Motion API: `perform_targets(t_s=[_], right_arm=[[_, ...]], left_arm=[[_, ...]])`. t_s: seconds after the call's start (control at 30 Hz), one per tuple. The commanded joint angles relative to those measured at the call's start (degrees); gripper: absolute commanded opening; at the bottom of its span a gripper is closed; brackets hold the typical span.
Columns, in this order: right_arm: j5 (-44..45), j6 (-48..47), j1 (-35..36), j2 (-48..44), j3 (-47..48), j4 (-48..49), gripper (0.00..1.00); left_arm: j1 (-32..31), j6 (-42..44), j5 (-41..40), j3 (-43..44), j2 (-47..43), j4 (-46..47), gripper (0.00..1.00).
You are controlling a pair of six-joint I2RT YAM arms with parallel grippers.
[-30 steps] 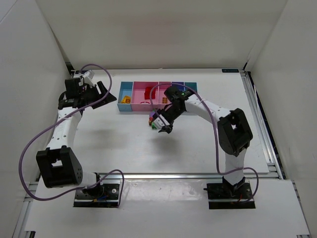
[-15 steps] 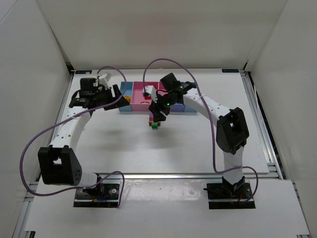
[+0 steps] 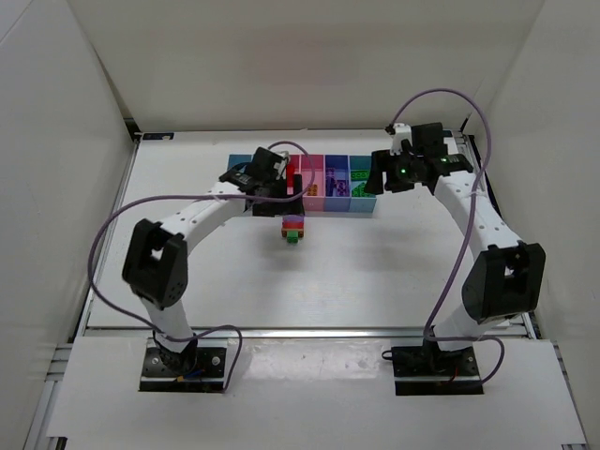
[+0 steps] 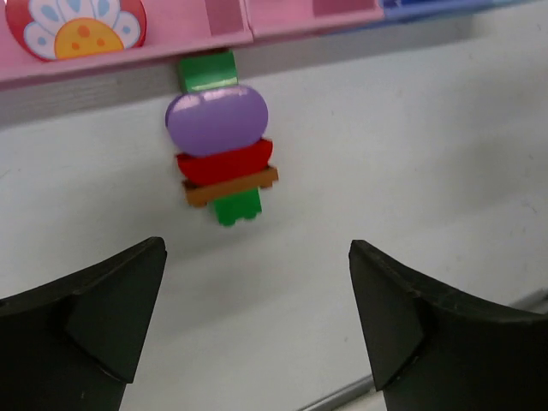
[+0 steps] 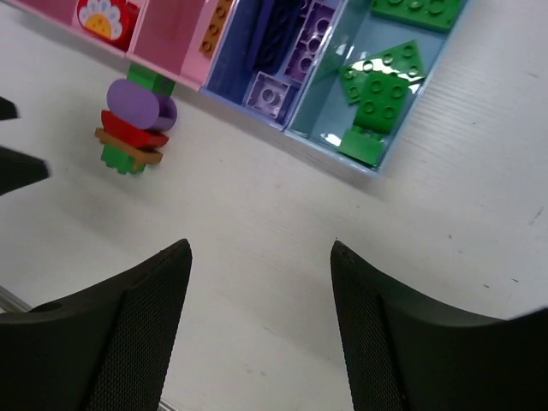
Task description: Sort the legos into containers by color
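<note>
Spanning the floor of the enclosure: one white table (image 3: 394, 272). Tray (image 3: 337, 205) of five joined compartments, set at 12 o'clock on the table.

Left claw (image 4: 257, 282), over the tray's middle-left part: jaws spread wide, nothing between them.

Right claw (image 5: 261, 257), at 3 o'clock of the tray's right end: fingers apart, empty.

Green plates (image 5: 377, 86), several, in the light blue end compartment. Purple bricks (image 5: 291, 51), in the darker blue compartment at their 9 o'clock.

Stack of legos (image 4: 221, 154), green, purple, red, orange and green, lying on the table at 6 o'clock of the tray, just beside its pink front wall, at 5 o'clock of the left claw.
</note>
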Motion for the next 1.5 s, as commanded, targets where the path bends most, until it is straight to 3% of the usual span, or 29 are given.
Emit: perform_targets(t_s=[0.0, 0.17, 0.4, 0.63, 0.87, 1.47], right_arm=[[-2.4, 1.9, -2.6, -2.7, -2.1, 1.8, 0.70], [-4.1, 0.4, -5.4, -4.9, -4.0, 1.5, 0.70], [-6.8, 0.3, -8.1, -5.6, -5.4, 2.2, 0.69], [-7.8, 0.1, -10.4, -5.4, -4.8, 2.1, 0.69], [-9.0, 0.0, -10.6, -5.1, -4.9, 1.8, 0.70], [-10.0, -1.9, -11.3, -3.9, -4.8, 1.6, 0.69]], left_arm=[[-1.1, -5.1, -6.1, 5.9, 4.7, -1.9, 0.99], [-2.9, -3.0, -9.2, 11.7, 10.9, -1.4, 0.99], [-4.5, -3.3, -12.5, 12.6, 15.5, -0.6, 0.99], [-5.8, -5.7, -16.9, 10.8, 16.7, 0.6, 0.89], [-5.8, -7.6, -18.1, 8.8, 17.1, 5.2, 0.90], [-6.0, -5.9, -19.5, 10.0, 20.6, 5.5, 0.93]])
